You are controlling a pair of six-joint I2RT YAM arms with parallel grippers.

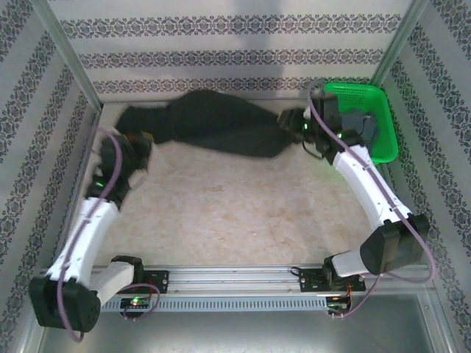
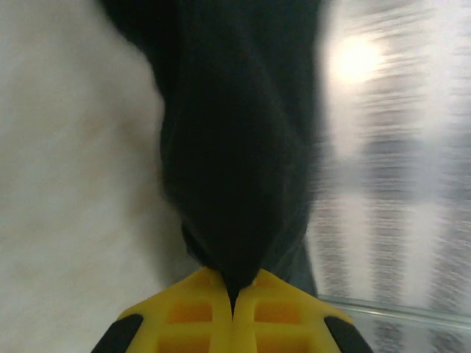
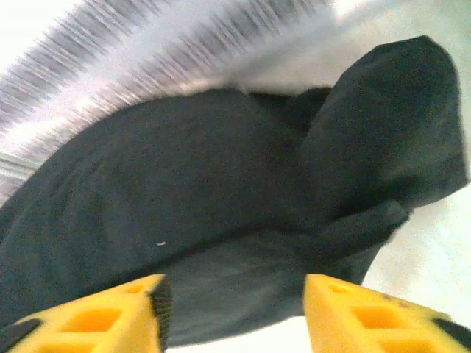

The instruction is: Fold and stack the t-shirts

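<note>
A black t-shirt (image 1: pixel 213 125) is flung out in the air in a long strip above the far side of the table, close to the back wall. My left gripper (image 1: pixel 138 141) is at the strip's left end, and in the left wrist view it (image 2: pixel 233 283) is shut on a pinch of the dark cloth (image 2: pixel 243 147). At the strip's right end is my right gripper (image 1: pixel 289 120). In the right wrist view it (image 3: pixel 234 309) is open, its yellow fingers wide apart, with the shirt's edge (image 3: pixel 221 294) lying loose between them.
A green mesh basket (image 1: pixel 353 90) stands in the far right corner behind the right wrist, with something dark grey (image 1: pixel 366 129) in it. Patterned walls close in the back and both sides. The pale tabletop (image 1: pixel 235 206) is bare in the middle and near part.
</note>
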